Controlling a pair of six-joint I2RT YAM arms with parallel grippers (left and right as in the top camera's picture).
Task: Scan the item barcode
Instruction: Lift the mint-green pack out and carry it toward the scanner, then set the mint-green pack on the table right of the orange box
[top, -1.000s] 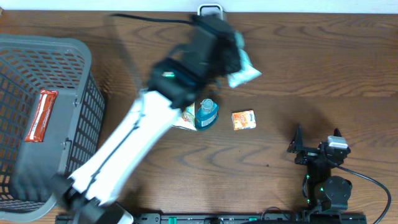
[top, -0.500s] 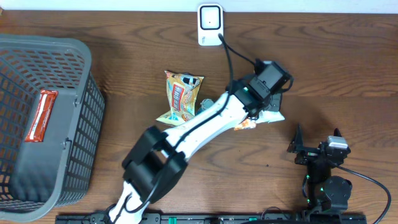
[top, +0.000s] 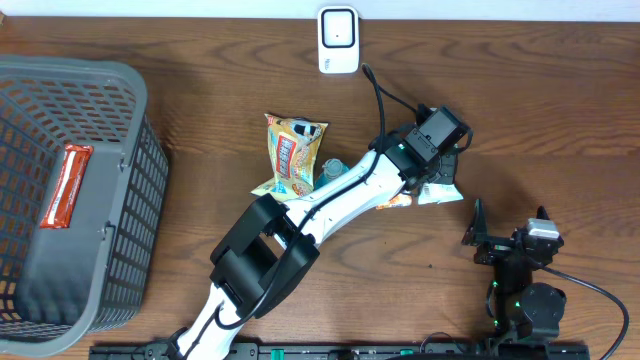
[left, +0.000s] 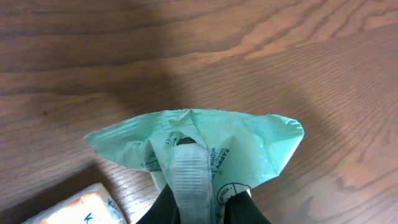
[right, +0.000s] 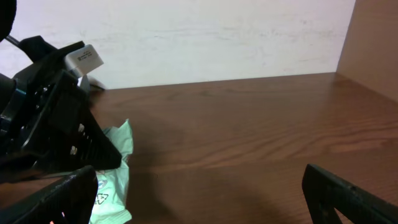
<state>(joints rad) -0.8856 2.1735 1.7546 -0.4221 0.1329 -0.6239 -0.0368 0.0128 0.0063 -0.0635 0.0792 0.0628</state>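
Two fingers of the left gripper (left: 198, 210) are pinched almost closed on the back seam of a pale green wipes packet (left: 205, 140). It hangs low over the table at about three o'clock from the centre, just beside a small orange pack (top: 398, 200). The right gripper (top: 508, 236) sits spread wide and empty at five o'clock. The scanner (top: 338, 40) stands well apart at twelve. My worry is that so thin a pinch on soft film could slip or let the packet swing. A low sweep might also clip the snack bag (top: 293, 155) or the blue bottle (top: 332, 170), and the code could end up facing away from the scanner.
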